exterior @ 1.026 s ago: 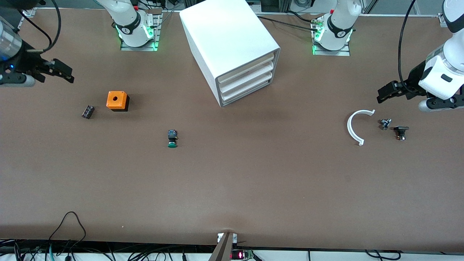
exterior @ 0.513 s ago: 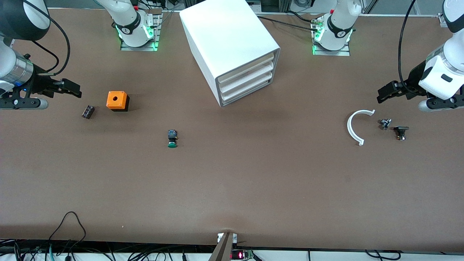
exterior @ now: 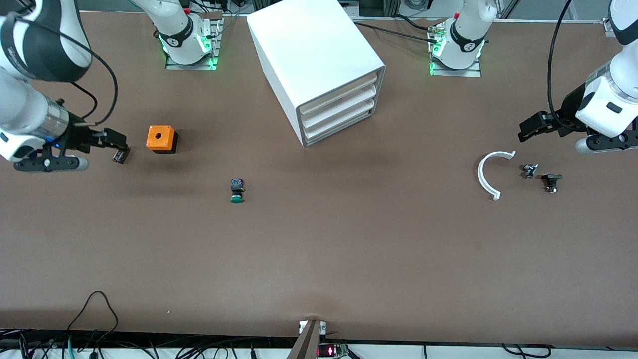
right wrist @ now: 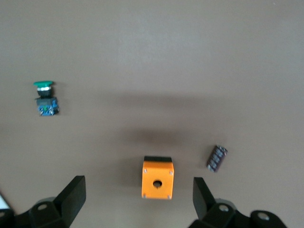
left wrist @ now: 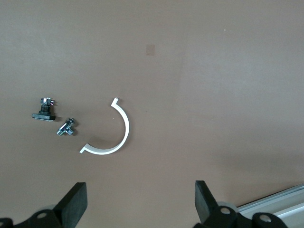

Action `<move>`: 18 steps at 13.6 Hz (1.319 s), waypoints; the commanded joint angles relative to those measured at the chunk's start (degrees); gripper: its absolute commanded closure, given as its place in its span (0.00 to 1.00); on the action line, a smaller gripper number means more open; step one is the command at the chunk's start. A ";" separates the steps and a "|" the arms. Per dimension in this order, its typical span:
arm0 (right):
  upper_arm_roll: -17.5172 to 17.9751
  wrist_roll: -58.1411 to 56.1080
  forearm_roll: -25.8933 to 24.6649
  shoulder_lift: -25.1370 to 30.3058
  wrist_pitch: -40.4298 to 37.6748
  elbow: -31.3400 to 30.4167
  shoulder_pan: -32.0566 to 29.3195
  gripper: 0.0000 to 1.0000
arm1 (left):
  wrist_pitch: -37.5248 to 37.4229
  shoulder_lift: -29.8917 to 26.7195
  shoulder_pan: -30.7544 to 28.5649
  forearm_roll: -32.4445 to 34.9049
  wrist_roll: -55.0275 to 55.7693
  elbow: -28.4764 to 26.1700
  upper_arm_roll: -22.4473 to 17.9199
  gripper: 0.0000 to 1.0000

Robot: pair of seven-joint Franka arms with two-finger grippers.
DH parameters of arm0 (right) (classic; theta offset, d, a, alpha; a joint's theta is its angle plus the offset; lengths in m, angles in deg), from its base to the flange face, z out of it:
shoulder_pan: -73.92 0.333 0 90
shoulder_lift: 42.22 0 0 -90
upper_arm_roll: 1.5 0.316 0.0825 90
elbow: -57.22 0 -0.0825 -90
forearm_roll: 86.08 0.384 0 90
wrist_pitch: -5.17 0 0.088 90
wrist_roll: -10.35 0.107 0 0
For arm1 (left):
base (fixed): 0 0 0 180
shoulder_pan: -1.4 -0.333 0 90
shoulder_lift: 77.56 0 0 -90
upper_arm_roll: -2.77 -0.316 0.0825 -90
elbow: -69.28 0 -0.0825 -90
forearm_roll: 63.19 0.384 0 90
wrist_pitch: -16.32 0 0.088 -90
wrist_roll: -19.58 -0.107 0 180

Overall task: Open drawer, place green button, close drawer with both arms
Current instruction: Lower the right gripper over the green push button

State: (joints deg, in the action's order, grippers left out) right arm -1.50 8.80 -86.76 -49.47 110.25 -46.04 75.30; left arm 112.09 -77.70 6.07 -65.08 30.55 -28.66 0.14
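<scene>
The white cabinet [exterior: 319, 60] stands at the table's back middle, its three drawers all pushed in; the drawer [exterior: 337, 127] is the lowest one. On the open table nearer the front camera lies the button [exterior: 237, 191], green cap and dark body, also in the right wrist view [right wrist: 45, 98]. My right gripper [exterior: 115, 142] hangs open and empty over the table by the small black part [exterior: 120, 154], with the orange cube [right wrist: 157, 177] showing between its fingers [right wrist: 76, 190]. My left gripper [exterior: 528, 128] waits open and empty over the left arm's end of the table.
The orange cube [exterior: 161, 138] with a hole sits toward the right arm's end. A white curved strip [exterior: 489, 172], a small bolt [exterior: 529, 170] and a black fitting [exterior: 551, 180] lie at the left arm's end, under the left gripper [left wrist: 139, 197].
The right arm has swung in from the table's end toward the small black part and the orange cube, coming lower. The left arm has not moved. Nothing on the table has shifted.
</scene>
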 commanded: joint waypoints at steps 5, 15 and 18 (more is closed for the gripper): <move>-0.18 -0.03 0.78 -5.75 6.17 2.01 3.62 0.00 | -1.55 0.93 0.16 1.54 -0.33 2.05 0.43 0.00; -0.27 3.11 4.55 -16.38 17.25 2.63 12.32 0.00 | -1.99 0.84 0.33 1.54 -0.33 2.14 0.52 0.00; -0.27 8.48 4.38 -19.02 21.20 2.63 15.83 0.00 | -1.99 0.84 0.33 1.54 -0.33 2.14 0.52 0.00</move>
State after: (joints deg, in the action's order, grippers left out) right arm -1.32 14.19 -83.27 -66.34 129.67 -44.90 88.64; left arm 111.63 -77.69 6.19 -65.08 30.55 -28.45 0.55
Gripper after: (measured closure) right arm 0.000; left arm 0.000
